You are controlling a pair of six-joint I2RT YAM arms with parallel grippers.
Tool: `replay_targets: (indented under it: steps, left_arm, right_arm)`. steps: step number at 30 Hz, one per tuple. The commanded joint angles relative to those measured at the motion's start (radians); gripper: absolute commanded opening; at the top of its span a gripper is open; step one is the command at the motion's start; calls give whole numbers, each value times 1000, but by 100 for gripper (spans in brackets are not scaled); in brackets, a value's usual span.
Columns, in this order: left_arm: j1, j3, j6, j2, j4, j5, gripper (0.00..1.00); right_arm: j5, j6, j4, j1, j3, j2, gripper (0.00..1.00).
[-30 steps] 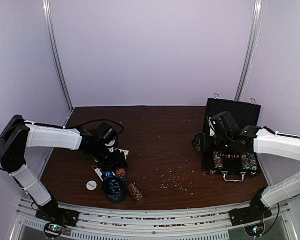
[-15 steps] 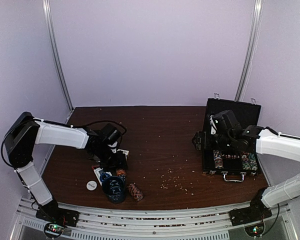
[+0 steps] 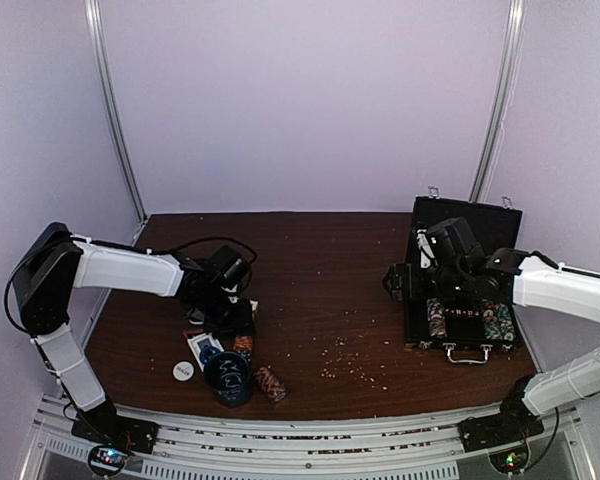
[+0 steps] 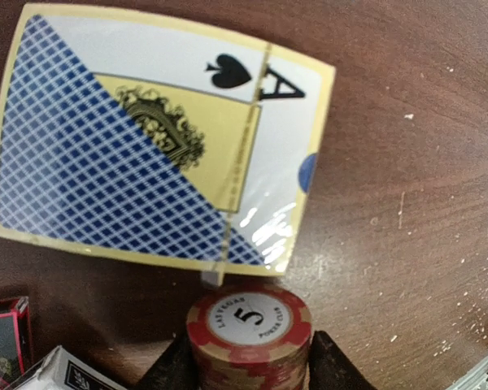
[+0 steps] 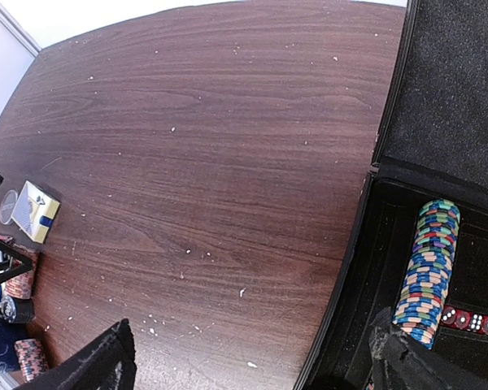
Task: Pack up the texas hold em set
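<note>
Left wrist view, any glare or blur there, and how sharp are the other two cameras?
Left wrist: glare on the wrapped card deck, chip roll close and slightly soft. Right wrist: sharp, evenly lit, case interior dark. Top external: soft, low detail, small items murky.

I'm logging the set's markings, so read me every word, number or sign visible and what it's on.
"5", ringed by "LAS VEGAS POKER CLUB": chip roll top.
"A" with a spade sign: card deck.
"TIV": red box, cut off.
Dealer button, case lettering: too blurred.
</note>
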Motion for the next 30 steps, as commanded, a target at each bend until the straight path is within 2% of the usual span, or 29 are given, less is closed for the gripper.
replay_targets:
  steps: [1, 8, 19, 26, 30]
  left_arm:
    - [-31, 68, -18, 30, 11, -24, 46]
    - [-93, 181, -32, 116, 10, 13, 45]
    - [-155, 457, 41, 291, 10, 96, 43]
    - [-175, 590, 69, 338, 15, 124, 43]
    - [-183, 592, 65, 327, 67, 158, 43]
  right_arm:
    - [22, -30, -13, 5, 38, -23, 100]
    - [26, -50, -3, -4, 70, -13, 100]
    - [23, -29, -1, -41, 8, -40, 100]
    - [-33, -16, 5, -65, -6, -32, 100]
    - [-105, -20, 25, -65, -15, -16, 100]
